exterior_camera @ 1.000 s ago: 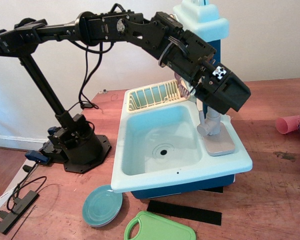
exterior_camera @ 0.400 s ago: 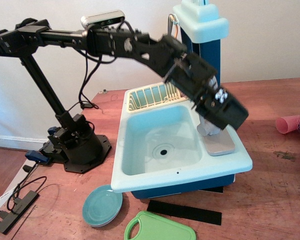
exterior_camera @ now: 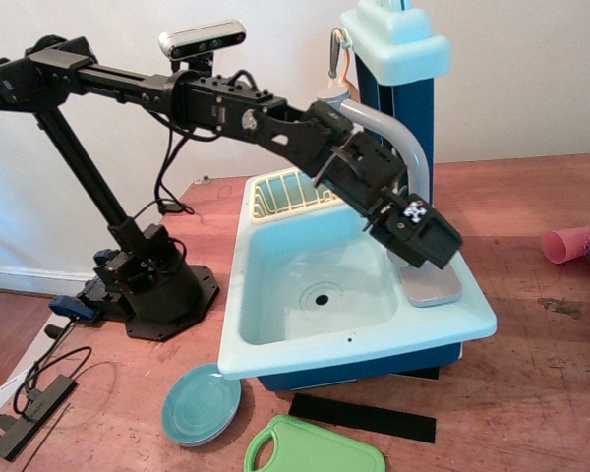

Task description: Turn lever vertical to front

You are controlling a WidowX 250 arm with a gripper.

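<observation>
The toy sink (exterior_camera: 305, 344) is light blue with a grey faucet spout (exterior_camera: 398, 138) arching over its right rim. The faucet stands on a grey base plate (exterior_camera: 435, 287). My black gripper (exterior_camera: 425, 246) hangs low over the sink's right side, just above and in front of the base plate. It covers the spot where the lever sits, so the lever is hidden. The fingers are hidden by the gripper body, so I cannot tell whether they are open or shut.
A yellow dish rack (exterior_camera: 295, 192) sits at the sink's back. A blue tower (exterior_camera: 398, 59) stands behind the faucet. A teal plate (exterior_camera: 202, 403), a green cutting board (exterior_camera: 310, 447) and a black strip (exterior_camera: 364, 415) lie in front. A pink cup (exterior_camera: 568, 242) lies at the right.
The arm has swung left and down. The gripper has lowered toward the sink's right rim, uncovering the faucet spout and covering the short grey cylinder seen earlier.
</observation>
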